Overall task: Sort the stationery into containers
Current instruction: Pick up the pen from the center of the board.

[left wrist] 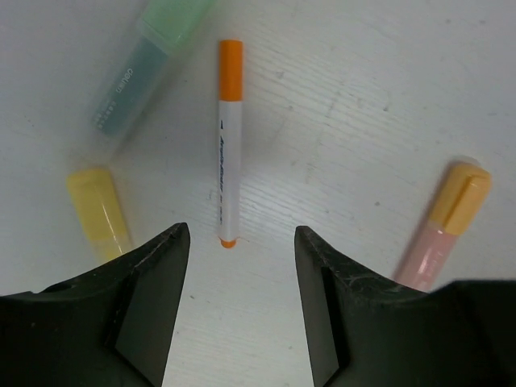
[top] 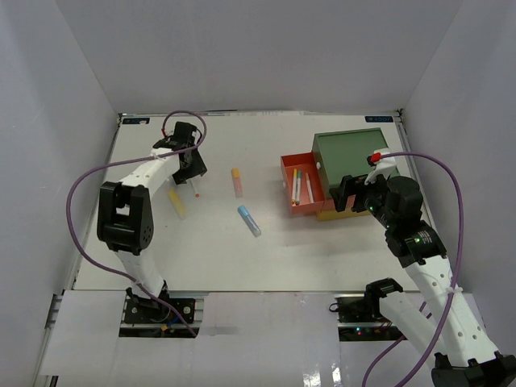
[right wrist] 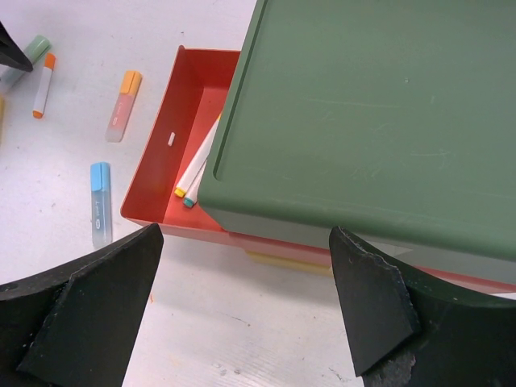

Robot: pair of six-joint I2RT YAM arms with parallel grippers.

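My left gripper (top: 191, 171) (left wrist: 240, 242) hangs open over the table, and the near tip of a white marker with an orange cap (left wrist: 229, 153) lies just ahead of its gap. Around it lie a teal highlighter (left wrist: 141, 72), a yellow one (left wrist: 98, 211) (top: 176, 202) and a pink-orange one (left wrist: 447, 222) (top: 237, 182). A blue highlighter (top: 249, 220) (right wrist: 99, 201) lies mid-table. The containers stand at the right: green top (top: 351, 157) (right wrist: 371, 105), red drawer (top: 285, 171) (right wrist: 173, 161) pulled out with pens (right wrist: 197, 165) inside, yellow bottom (right wrist: 290, 262). My right gripper (top: 355, 193) (right wrist: 246, 234) is open and empty at their near side.
White walls enclose the table on three sides. Purple cables loop from both arms over the table's edges. The right arm's wrist overhangs the near corner of the drawer stack.
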